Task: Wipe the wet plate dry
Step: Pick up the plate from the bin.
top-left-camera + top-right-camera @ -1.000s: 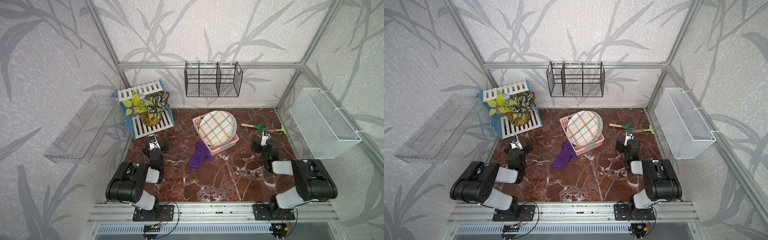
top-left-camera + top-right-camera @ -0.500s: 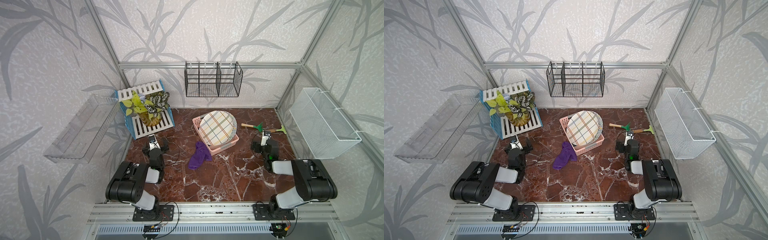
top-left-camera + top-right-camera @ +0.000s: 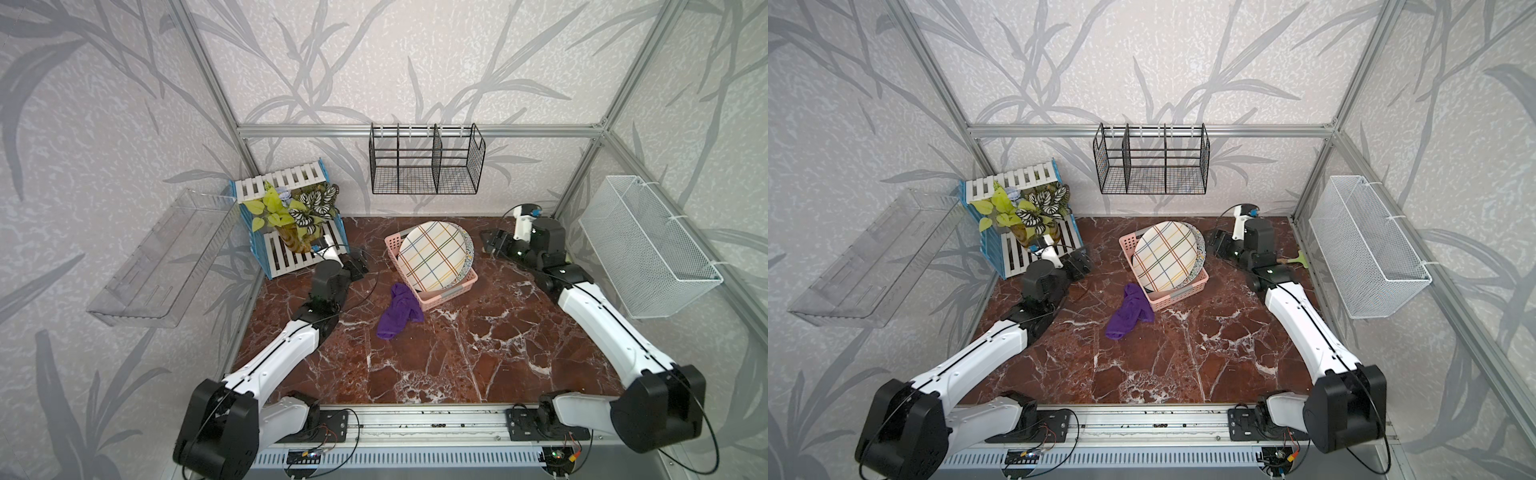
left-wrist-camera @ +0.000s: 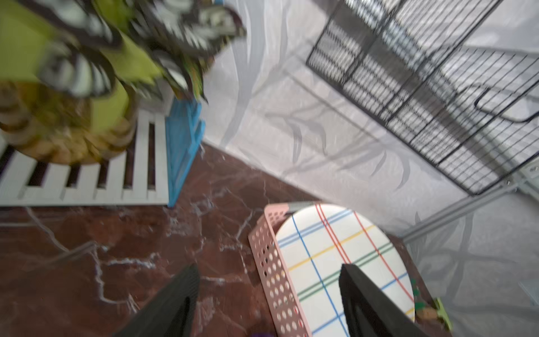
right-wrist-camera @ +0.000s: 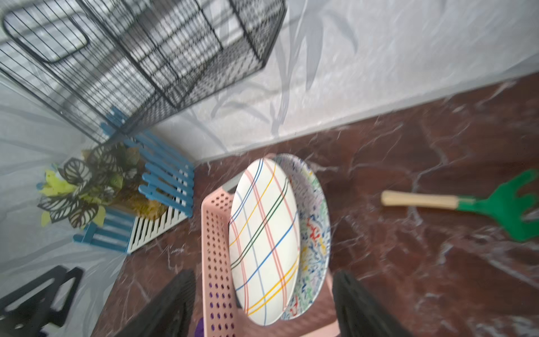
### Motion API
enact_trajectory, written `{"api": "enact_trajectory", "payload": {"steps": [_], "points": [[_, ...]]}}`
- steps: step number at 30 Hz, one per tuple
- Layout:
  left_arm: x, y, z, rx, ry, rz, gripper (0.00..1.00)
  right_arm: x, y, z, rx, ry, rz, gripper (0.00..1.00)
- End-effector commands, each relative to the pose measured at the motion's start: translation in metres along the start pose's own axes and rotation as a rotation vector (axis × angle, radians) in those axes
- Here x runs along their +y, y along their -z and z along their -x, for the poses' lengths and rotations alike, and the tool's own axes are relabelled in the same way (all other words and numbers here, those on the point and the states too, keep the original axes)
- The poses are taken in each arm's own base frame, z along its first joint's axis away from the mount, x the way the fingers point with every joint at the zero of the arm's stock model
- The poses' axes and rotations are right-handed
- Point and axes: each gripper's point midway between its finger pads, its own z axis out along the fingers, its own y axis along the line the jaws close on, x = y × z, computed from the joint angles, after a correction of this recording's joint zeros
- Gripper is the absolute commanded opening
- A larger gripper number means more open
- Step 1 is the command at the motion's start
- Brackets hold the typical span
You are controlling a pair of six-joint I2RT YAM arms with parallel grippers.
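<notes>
A white plate with coloured crossing lines (image 3: 432, 255) (image 3: 1165, 255) stands on edge in a pink perforated basket (image 3: 451, 291) (image 3: 1179, 293), with a speckled plate (image 5: 313, 221) leaning behind it. A crumpled purple cloth (image 3: 397, 311) (image 3: 1127, 311) lies on the marble table against the basket's near left corner. My left gripper (image 3: 360, 266) (image 4: 269, 280) hovers left of the basket near the plant crate, open and empty. To the right of the basket my right gripper (image 3: 490, 243) (image 5: 262, 286) points at the plates (image 5: 262, 233), open and holding nothing.
A potted plant (image 3: 291, 216) sits in a blue and white slatted crate (image 3: 286, 253) at the back left. A black wire rack (image 3: 424, 166) hangs on the back wall, a white mesh basket (image 3: 644, 249) on the right wall, a clear shelf (image 3: 158, 257) on the left. A green rake (image 5: 466, 204) lies back right.
Both arms have unfolded from their tucked pose near the front rail and reached toward the back, one to each side of the basket. Plates, basket and cloth have not moved.
</notes>
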Motion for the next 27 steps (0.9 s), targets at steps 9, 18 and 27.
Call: {"api": "enact_trajectory", "payload": {"steps": [9,18,27], "points": [[-0.031,-0.079,-0.078,0.361,0.139,-0.134,0.69,-0.026,-0.109,-0.056,0.326,-0.091,-0.036,0.59],[-0.038,-0.118,-0.112,0.412,0.151,-0.161,0.62,-0.008,-0.113,-0.058,0.298,-0.036,-0.05,0.55],[-0.047,-0.119,-0.122,0.42,0.129,-0.22,0.59,0.034,-0.113,-0.067,0.336,-0.052,0.147,0.43]]}}
